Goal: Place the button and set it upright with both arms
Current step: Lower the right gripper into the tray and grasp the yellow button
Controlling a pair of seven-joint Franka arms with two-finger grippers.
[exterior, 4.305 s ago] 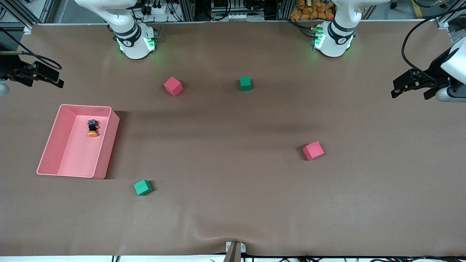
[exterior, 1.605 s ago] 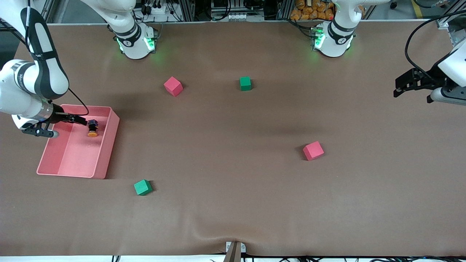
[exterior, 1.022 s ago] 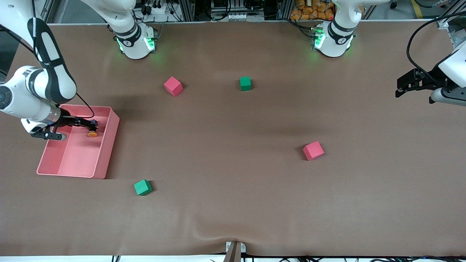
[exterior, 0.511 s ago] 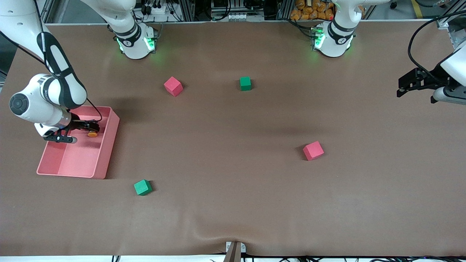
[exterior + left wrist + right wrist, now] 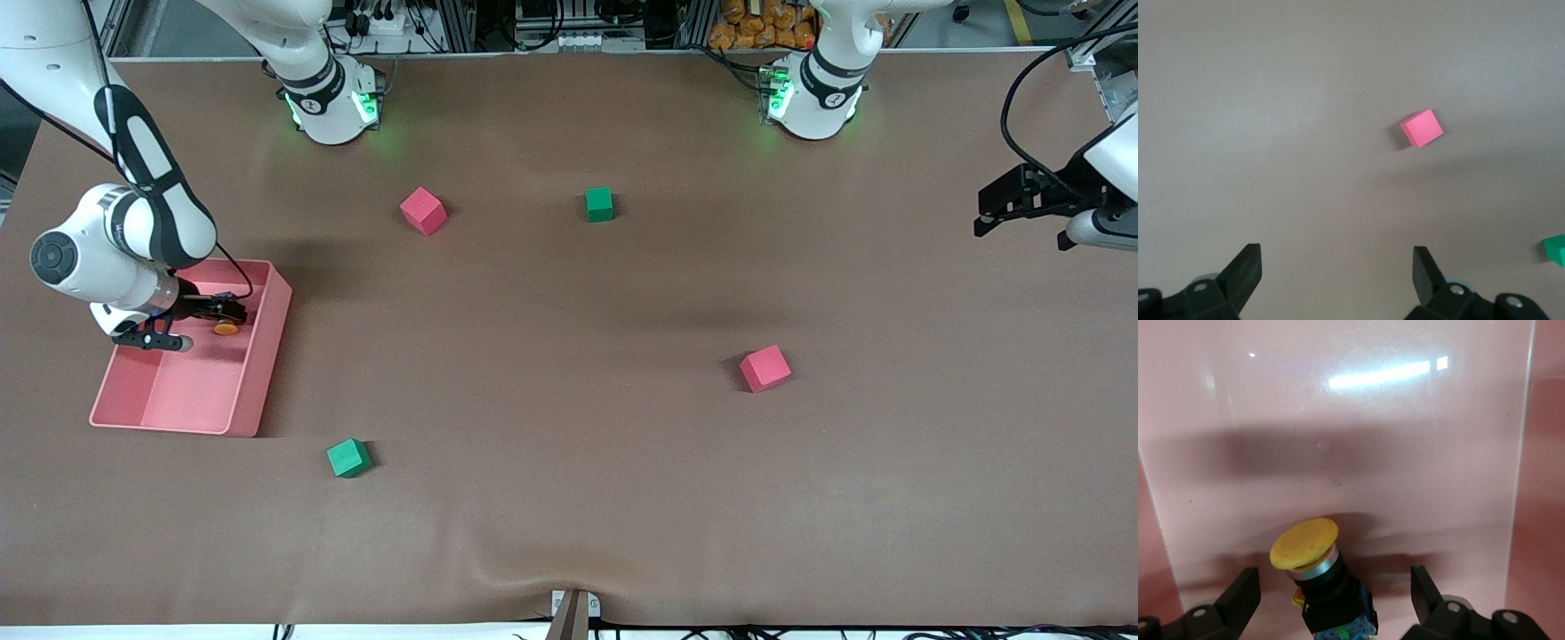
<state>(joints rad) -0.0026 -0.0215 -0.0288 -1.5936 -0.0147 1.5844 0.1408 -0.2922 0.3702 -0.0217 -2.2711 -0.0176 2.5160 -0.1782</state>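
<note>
The button (image 5: 226,327) lies on its side in the pink bin (image 5: 263,360) at the right arm's end of the table, its orange cap toward the front camera. My right gripper (image 5: 228,311) is down in the bin, open, with its fingers either side of the button's black body. In the right wrist view the cap (image 5: 1303,543) and body (image 5: 1333,595) lie between the open fingers of the right gripper (image 5: 1333,587), which do not touch them. My left gripper (image 5: 985,213) is open and empty above the table at the left arm's end, and shows open in its own wrist view (image 5: 1335,261).
A pink-red cube (image 5: 422,211) and a green cube (image 5: 599,204) lie near the bases. Another pink-red cube (image 5: 765,368) lies mid-table toward the left arm's end, also in the left wrist view (image 5: 1422,127). A green cube (image 5: 348,458) lies nearer the front camera than the bin.
My right arm has come in from the table's end and lowered its open gripper into the bin, around the button. My left gripper has drifted slightly outward.
</note>
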